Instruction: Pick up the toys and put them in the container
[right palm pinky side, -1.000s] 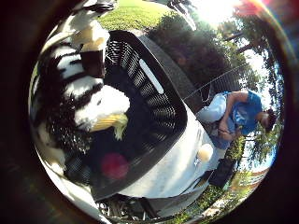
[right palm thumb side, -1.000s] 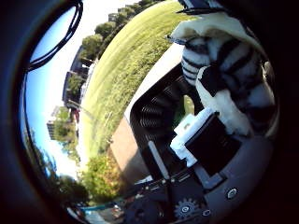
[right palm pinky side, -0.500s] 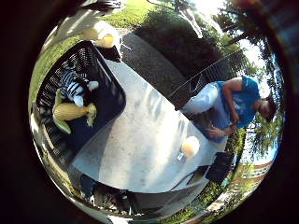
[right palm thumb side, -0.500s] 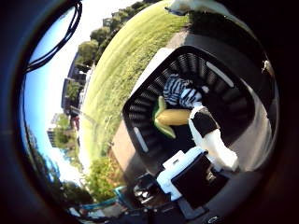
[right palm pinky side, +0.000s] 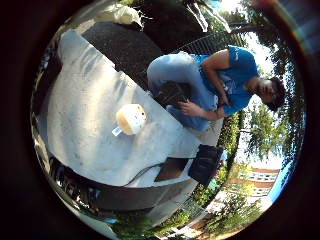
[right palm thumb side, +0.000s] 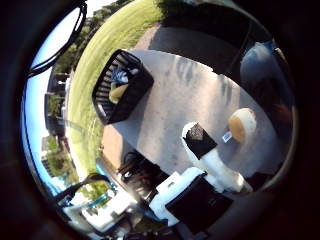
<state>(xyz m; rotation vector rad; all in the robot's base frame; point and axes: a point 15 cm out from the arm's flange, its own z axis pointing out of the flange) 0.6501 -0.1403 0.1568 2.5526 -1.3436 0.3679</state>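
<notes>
A black slatted basket (right palm thumb side: 122, 85) stands at one end of the grey table (right palm thumb side: 185, 90), with a yellow toy (right palm thumb side: 118, 92) lying inside it. A small cream round toy (right palm pinky side: 130, 118) sits alone on the table top, away from the basket; it also shows in the thumb side view (right palm thumb side: 240, 125). My hand (right palm thumb side: 205, 160) is well above the table, between the basket and the cream toy. Its white and black fingers (right palm thumb side: 200, 140) reach out relaxed and hold nothing.
A person in a blue top (right palm pinky side: 225, 80) sits at the table's far side near the cream toy. A black object (right palm pinky side: 207, 163) lies off the table's corner. Grass (right palm thumb side: 110, 40) surrounds the paved area.
The striped toy and the yellow one have been left in the basket. My hand has risen and moved away from the basket, over the table toward the cream toy.
</notes>
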